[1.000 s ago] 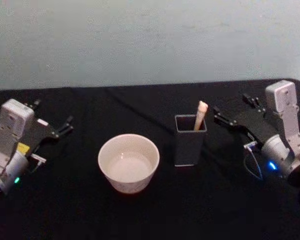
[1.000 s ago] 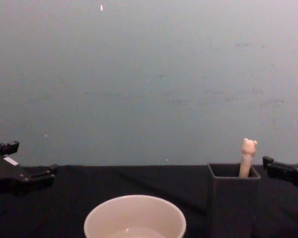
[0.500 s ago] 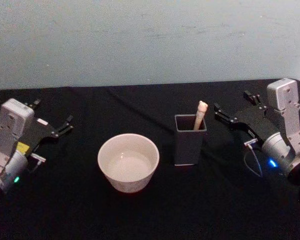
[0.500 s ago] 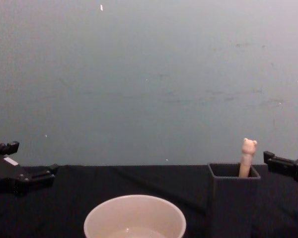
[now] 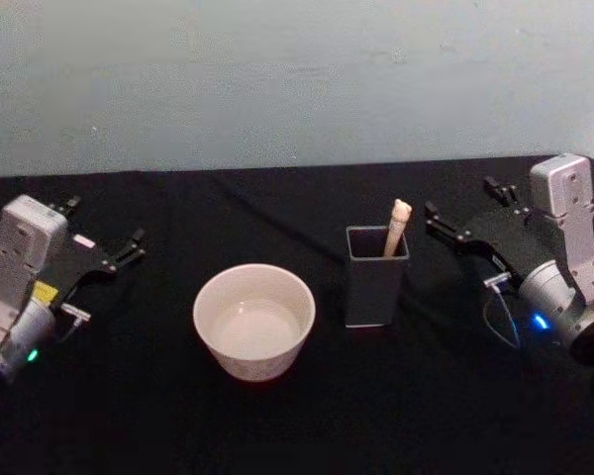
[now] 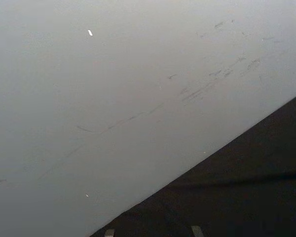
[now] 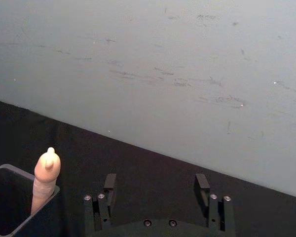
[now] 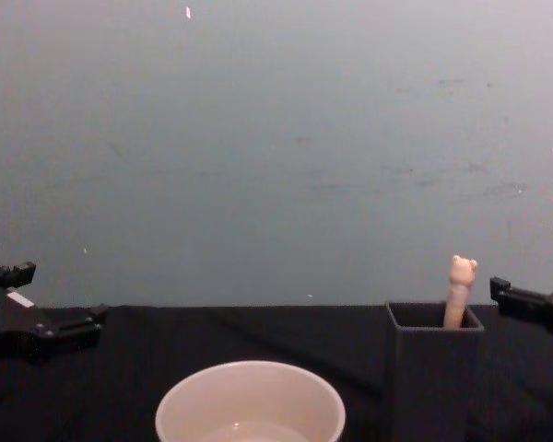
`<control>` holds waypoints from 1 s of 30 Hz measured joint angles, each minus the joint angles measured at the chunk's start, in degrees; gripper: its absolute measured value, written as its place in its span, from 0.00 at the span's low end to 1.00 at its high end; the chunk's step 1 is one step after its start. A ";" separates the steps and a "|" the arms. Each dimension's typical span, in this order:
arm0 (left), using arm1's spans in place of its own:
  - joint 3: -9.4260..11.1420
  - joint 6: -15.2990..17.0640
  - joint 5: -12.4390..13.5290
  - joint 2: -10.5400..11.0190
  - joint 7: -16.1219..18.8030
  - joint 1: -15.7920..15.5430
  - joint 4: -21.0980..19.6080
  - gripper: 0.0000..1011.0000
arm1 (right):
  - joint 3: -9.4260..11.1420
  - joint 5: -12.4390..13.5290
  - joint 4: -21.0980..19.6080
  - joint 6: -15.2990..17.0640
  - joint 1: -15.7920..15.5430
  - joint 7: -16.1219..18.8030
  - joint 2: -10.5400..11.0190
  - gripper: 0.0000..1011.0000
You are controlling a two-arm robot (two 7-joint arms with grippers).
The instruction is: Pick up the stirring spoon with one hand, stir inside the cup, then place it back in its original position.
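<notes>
From the head view, the cup (image 5: 254, 321) sits on the black worktop (image 5: 277, 426), near the middle. Just to its right stands a dark grey holder (image 5: 375, 277), apart from the cup. The spoon (image 5: 396, 228) stands in the holder and leans against its far right corner, knob end up. The left end effector (image 5: 104, 237) is far off to the left, fingers spread and holding nothing. The right end effector (image 5: 470, 213) is to the right of the holder, near it but not touching, fingers spread too. The left wrist view shows a grey wall (image 6: 113, 89) and a bit of the black worktop. In the right wrist view, the right end effector (image 7: 157, 190) has its fingers (image 7: 109, 185) wide apart and empty, with the spoon (image 7: 44, 177) and holder (image 7: 10, 202) off to one side. From the chest view, the bear knob of the spoon (image 8: 459, 290) pokes up above the holder (image 8: 431, 368), and the cup (image 8: 251, 401) is low in front.
</notes>
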 joint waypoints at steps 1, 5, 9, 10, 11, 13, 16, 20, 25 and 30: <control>0.00 0.00 0.00 0.00 0.00 0.00 0.00 0.99 | 0.00 0.00 -0.01 0.00 0.00 0.00 0.00 0.99; 0.00 0.00 0.00 0.00 0.00 0.00 0.00 0.99 | 0.00 0.01 -0.04 -0.04 0.00 -0.03 0.00 0.99; 0.00 0.00 0.00 0.00 -0.01 0.00 0.00 0.99 | 0.00 0.02 -0.06 -0.05 0.00 -0.06 0.00 0.99; 0.00 0.00 0.00 0.00 0.00 0.00 0.00 0.99 | 0.00 0.03 -0.06 -0.06 0.00 -0.06 0.00 0.99; 0.00 0.00 0.00 0.00 0.00 0.00 0.00 0.99 | 0.00 0.03 -0.07 -0.06 0.00 -0.07 0.00 0.99; 0.00 0.00 0.00 0.00 0.00 0.00 0.00 0.99 | 0.00 0.03 -0.07 -0.06 0.00 -0.07 0.00 0.99; 0.00 0.00 0.00 0.00 0.00 0.00 0.00 0.99 | 0.00 0.03 -0.08 -0.06 0.00 -0.07 0.00 0.99; 0.00 0.00 0.00 0.00 0.00 0.00 0.00 0.99 | 0.00 0.03 -0.08 -0.06 0.00 -0.07 0.00 0.99; 0.00 0.00 0.00 0.00 0.00 0.00 0.00 0.99 | 0.00 0.03 -0.08 -0.06 0.00 -0.07 0.00 0.99; 0.00 0.00 0.00 0.00 0.00 0.00 0.00 0.99 | 0.00 0.03 -0.08 -0.06 0.00 -0.06 0.00 0.99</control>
